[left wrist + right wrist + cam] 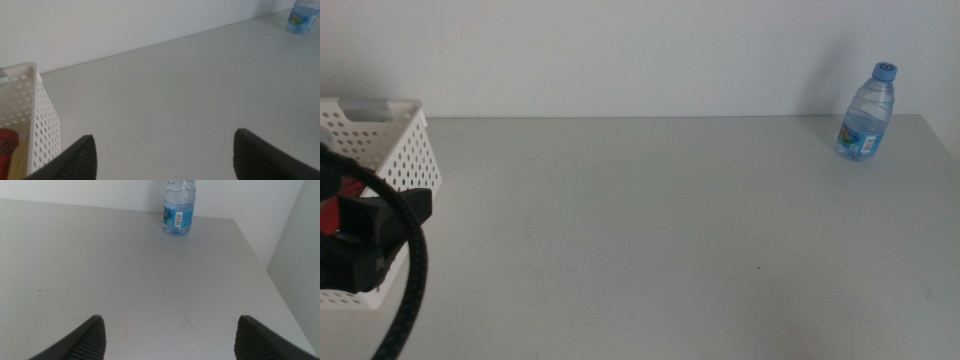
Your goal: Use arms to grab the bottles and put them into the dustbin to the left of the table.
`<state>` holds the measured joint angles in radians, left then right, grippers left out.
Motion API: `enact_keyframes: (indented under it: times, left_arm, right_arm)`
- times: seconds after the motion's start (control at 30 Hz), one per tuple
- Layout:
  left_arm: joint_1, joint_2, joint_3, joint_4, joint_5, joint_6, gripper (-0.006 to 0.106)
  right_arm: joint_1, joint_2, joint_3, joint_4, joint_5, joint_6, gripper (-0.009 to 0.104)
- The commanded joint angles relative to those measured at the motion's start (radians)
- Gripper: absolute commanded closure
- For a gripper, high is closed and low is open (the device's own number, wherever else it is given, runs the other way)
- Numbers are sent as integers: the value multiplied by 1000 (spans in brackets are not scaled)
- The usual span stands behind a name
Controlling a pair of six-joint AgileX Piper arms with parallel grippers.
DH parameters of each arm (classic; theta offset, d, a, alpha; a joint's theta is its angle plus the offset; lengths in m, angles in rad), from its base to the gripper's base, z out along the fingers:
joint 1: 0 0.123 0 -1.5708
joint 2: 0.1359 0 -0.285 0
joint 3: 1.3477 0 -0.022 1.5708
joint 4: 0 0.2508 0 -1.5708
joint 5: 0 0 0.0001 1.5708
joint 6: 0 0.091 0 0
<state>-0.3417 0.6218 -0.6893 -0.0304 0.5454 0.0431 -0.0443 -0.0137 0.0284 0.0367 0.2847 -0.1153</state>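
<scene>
A small clear blue water bottle [867,112] with a blue cap stands upright at the far right corner of the table [650,240]. It also shows in the right wrist view, the bottle [178,210] well ahead of my open, empty right gripper [171,317]. The white perforated dustbin [382,142] sits at the table's left edge. My left arm [375,228] hangs over its near side. My left gripper [164,134] is open and empty beside the dustbin [31,117], which holds a red can [7,145] and a pale-yellow bottle [20,161]. The right arm is out of the middle view.
A white wall backs the table. The table's right edge [260,265] runs close beside the water bottle. A thick black cable [412,290] curves down from the left arm at the front left.
</scene>
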Motion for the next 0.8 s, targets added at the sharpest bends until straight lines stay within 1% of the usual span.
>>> enact_keyframes:
  times: [0.0, 0.17, 0.37, 0.43, 0.47, 0.53, 0.57, 0.6, 0.67, 0.77]
  left_arm:
    - [-7, 1, -25, -1, -80, -13, 7]
    - [-7, 1, -25, 1, -80, -13, 7]
    - [-7, 1, -25, 1, -80, -13, 7]
    - [-7, 1, -25, 1, -80, -13, 7]
    - [-7, 1, -25, 1, -80, -13, 7]
    - [-7, 1, -25, 1, -80, -13, 7]
    - [-7, 1, -25, 1, -80, -13, 7]
    - [-7, 1, -25, 1, -80, -13, 7]
    - [-7, 1, -25, -1, -80, -13, 7]
    - [-7, 1, -25, 0, -80, -13, 7]
  right_arm:
    - [-6, 1, -39, -11, -65, -7, 29]
    - [-6, 103, -165, -12, -67, -7, 29]
    - [-6, 344, -313, -15, -67, -7, 29]
    - [-6, 440, -361, -37, -67, -7, 29]
    - [-6, 476, -380, -37, -67, -7, 29]
    - [-6, 560, -419, -73, -87, -9, 29]
    - [-6, 600, -427, -107, -129, -23, 29]
    - [-6, 639, -429, -129, -206, -30, 29]
    - [-6, 712, -429, -126, -358, -26, 29]
    - [-6, 826, -429, -96, -537, 16, 29]
